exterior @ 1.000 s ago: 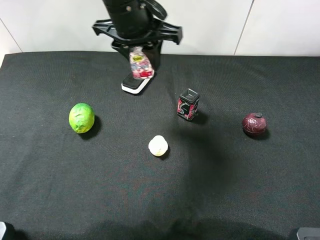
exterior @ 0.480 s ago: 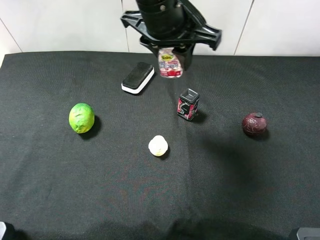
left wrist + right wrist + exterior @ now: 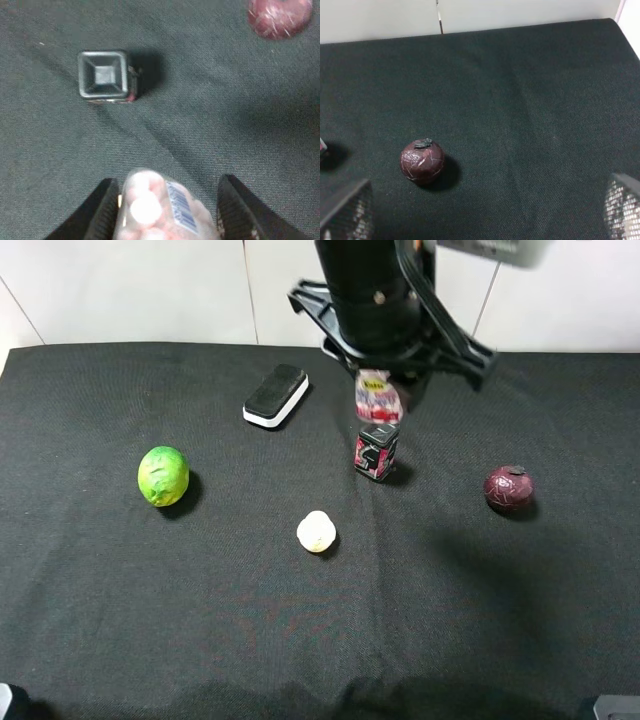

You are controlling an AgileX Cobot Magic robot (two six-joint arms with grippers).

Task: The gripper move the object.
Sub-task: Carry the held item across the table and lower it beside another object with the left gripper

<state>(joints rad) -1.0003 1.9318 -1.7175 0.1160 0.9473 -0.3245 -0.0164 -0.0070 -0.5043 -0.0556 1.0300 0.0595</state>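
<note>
My left gripper is a black two-fingered claw, shut on the small clear bottle with a red-pink label and yellow mark. It holds the bottle in the air at the back of the table, just behind and above the black-and-red boxy item. In the left wrist view the bottle sits between the two black fingers, with the boxy item on the cloth beyond. My right gripper is open and empty, high over the cloth.
A black cloth covers the table. On it lie a green fruit, a white ball, a black-and-white eraser and a dark red ball, also seen in the right wrist view.
My left arm has carried the bottle to the right, from over the eraser to just behind the black-and-red boxy item. Nothing on the cloth has moved.
</note>
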